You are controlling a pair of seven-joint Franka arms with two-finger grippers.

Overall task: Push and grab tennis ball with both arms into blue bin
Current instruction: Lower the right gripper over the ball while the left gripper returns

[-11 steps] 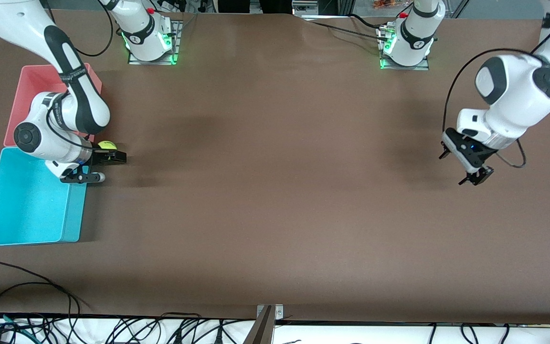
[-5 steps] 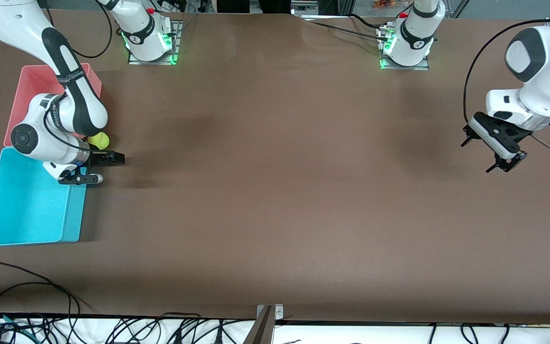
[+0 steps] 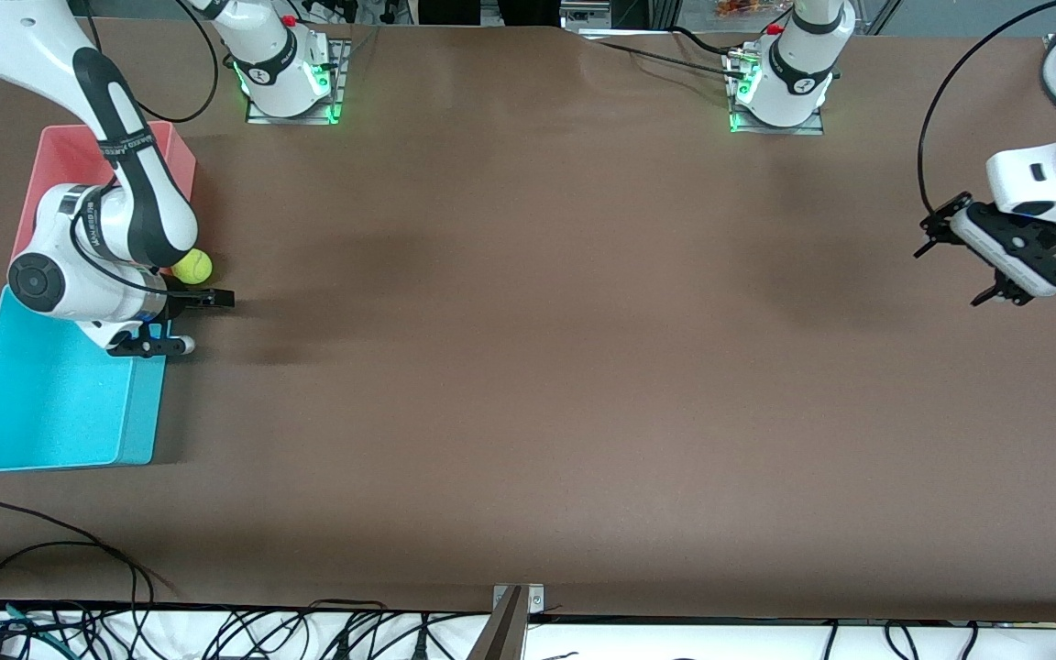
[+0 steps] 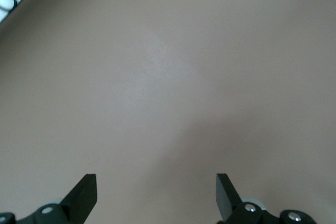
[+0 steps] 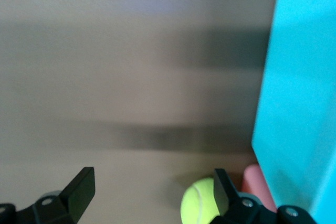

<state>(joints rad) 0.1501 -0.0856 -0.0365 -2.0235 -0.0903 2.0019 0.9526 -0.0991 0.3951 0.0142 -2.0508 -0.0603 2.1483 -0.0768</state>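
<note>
The tennis ball (image 3: 192, 267) lies on the table beside the pink bin's near corner, just farther from the front camera than the blue bin (image 3: 51, 403). My right gripper (image 3: 193, 321) is open and low by the blue bin's corner. Its upper finger (image 3: 212, 298) is right beside the ball. In the right wrist view the ball (image 5: 199, 205) shows next to one finger (image 5: 223, 187), with the blue bin's wall (image 5: 299, 77) close by and the gripper (image 5: 152, 184) holding nothing. My left gripper (image 3: 950, 273) is open and empty over the left arm's end of the table; it sees only bare table (image 4: 156, 187).
A pink bin (image 3: 70, 156) stands next to the blue bin, farther from the front camera; its corner also shows in the right wrist view (image 5: 256, 182). The arm bases stand along the table's back edge. Cables lie along the front edge (image 3: 51, 550).
The left arm has swung up and outward toward its end of the table. The ball has shifted slightly toward the pink bin. The right gripper has stayed almost in place by the bins.
</note>
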